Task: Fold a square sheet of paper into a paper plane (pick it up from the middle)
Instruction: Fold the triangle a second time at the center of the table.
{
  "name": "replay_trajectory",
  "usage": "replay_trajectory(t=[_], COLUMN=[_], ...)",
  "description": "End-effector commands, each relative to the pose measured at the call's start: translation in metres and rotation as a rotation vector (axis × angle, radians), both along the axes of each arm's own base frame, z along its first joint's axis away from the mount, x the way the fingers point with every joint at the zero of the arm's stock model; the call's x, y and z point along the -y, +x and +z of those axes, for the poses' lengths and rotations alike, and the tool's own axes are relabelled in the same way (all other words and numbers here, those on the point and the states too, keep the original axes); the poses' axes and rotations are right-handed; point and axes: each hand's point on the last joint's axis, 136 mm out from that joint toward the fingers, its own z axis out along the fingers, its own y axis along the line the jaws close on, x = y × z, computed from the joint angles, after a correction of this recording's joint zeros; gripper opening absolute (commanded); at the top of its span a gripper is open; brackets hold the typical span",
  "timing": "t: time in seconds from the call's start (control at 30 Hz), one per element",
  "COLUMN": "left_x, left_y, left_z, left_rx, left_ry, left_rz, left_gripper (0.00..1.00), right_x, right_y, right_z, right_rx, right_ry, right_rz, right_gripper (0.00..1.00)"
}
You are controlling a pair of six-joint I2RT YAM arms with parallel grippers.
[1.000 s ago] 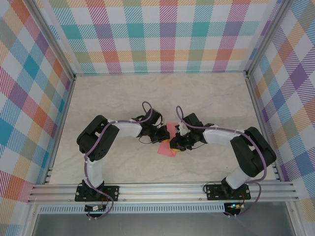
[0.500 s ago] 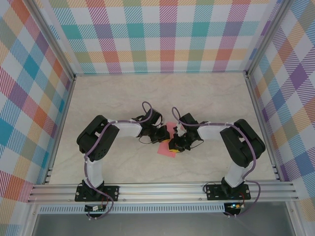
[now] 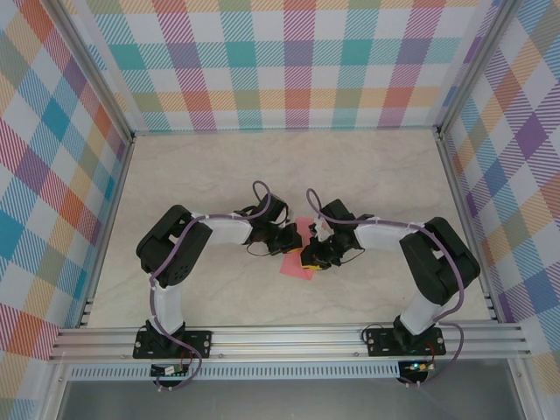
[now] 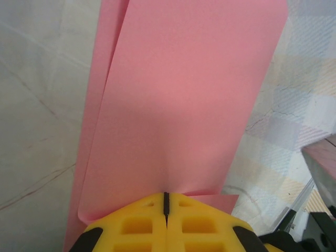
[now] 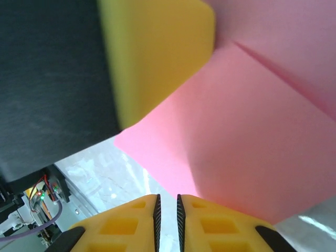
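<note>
My left gripper is clamped tight on the left edge of the folded square sheet of paper, mid-table between both arms. My right gripper shows a thin slit beside the sheet's corner; whether it pinches paper I cannot tell. Open table lies all round.

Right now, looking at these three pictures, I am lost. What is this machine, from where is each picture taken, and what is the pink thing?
It is two robot arms bolted at the near edge of a table. The wide picture comes from a camera above; the two close ones come from cameras on the wrists, where the yellow blocks are fingers. The pink thing is a folded sheet of paper. The left gripper is shut on its edge. The right gripper has its fingers almost together beside it; whether they hold it I cannot tell.
</note>
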Motion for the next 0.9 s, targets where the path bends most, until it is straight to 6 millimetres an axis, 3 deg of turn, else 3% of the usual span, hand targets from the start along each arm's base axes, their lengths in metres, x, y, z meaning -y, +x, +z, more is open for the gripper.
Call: replay_trajectory(t=[0.0, 0.2, 0.33, 0.43, 0.67, 0.77, 0.87], left_x=[-0.024, -0.025, -0.026, -0.026, -0.027, -0.027, -0.027], left_y=[-0.024, -0.024, -0.025, -0.025, -0.026, -0.026, -0.025], left_z=[-0.041, -0.041, -0.041, -0.041, -0.04, -0.04, -0.04], left_rx=[-0.091, -0.092, -0.091, -0.089, -0.089, -0.088, -0.087], left_ry=[0.138, 0.139, 0.141, 0.142, 0.143, 0.143, 0.143], left_rz=[0.006, 0.004, 0.004, 0.005, 0.004, 0.005, 0.006], left_gripper=[0.04, 0.04, 0.04, 0.04, 0.04, 0.04, 0.04], right_x=[-0.001, 0.013, 0.022, 0.021, 0.002, -0.003, -0.001], right_y=[-0.015, -0.027, -0.029, -0.027, -0.02, -0.023, -0.027], right_z=[0.001, -0.028, -0.037, -0.029, 0.018, 0.019, 0.007], right_rx=[-0.039, -0.097, -0.099, -0.085, -0.013, -0.037, -0.071], right_ry=[0.014, -0.071, -0.13, -0.118, 0.027, 0.059, 0.041], right_rz=[0.04, 0.051, 0.052, 0.051, 0.067, 0.081, 0.082], right_gripper=[0.18, 0.17, 0.17, 0.17, 0.17, 0.18, 0.18])
